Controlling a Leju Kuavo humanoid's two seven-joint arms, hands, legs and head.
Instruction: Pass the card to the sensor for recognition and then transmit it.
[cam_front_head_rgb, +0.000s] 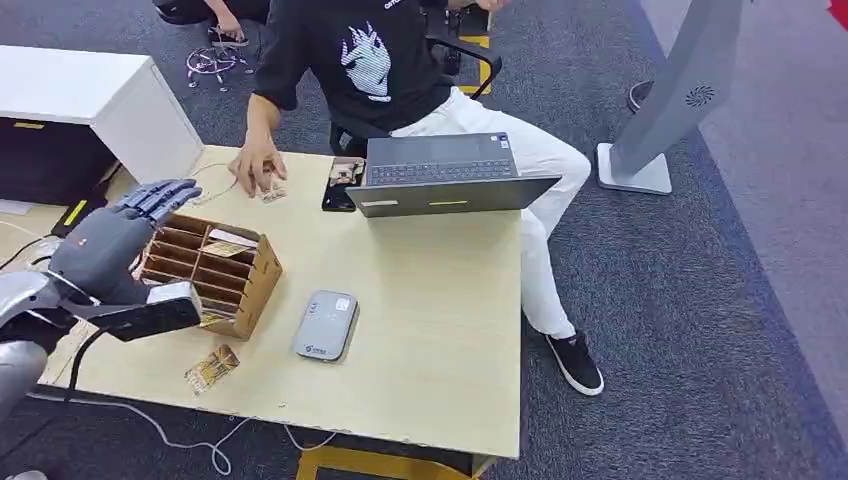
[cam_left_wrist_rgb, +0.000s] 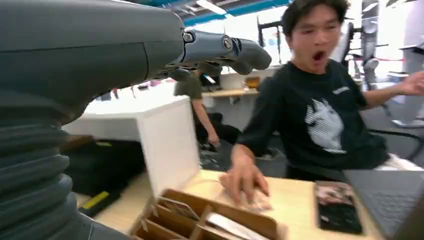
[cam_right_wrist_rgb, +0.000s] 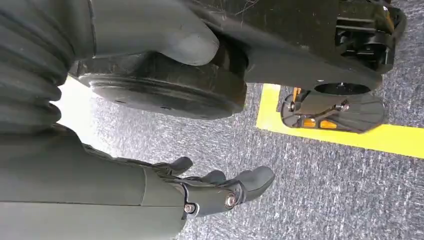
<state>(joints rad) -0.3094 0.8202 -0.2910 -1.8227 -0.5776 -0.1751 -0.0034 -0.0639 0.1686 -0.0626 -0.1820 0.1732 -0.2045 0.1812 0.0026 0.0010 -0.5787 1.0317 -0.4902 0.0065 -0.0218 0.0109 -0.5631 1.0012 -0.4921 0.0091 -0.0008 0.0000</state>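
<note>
Left hand raised over card rack, fingers spread, holding nothing; no card picked yet.

Cards standing in the wooden rack's slots at the table's near left, grey sensor lying just beside the rack, a loose card near the table edge. Right hand hanging over the carpet, fingers loosely apart, empty. Best approached by lowering straight onto one upright card, pinching its top edge cleanly, keeping clear of the rack wall and of the person's hand resting near the far edge.
</note>
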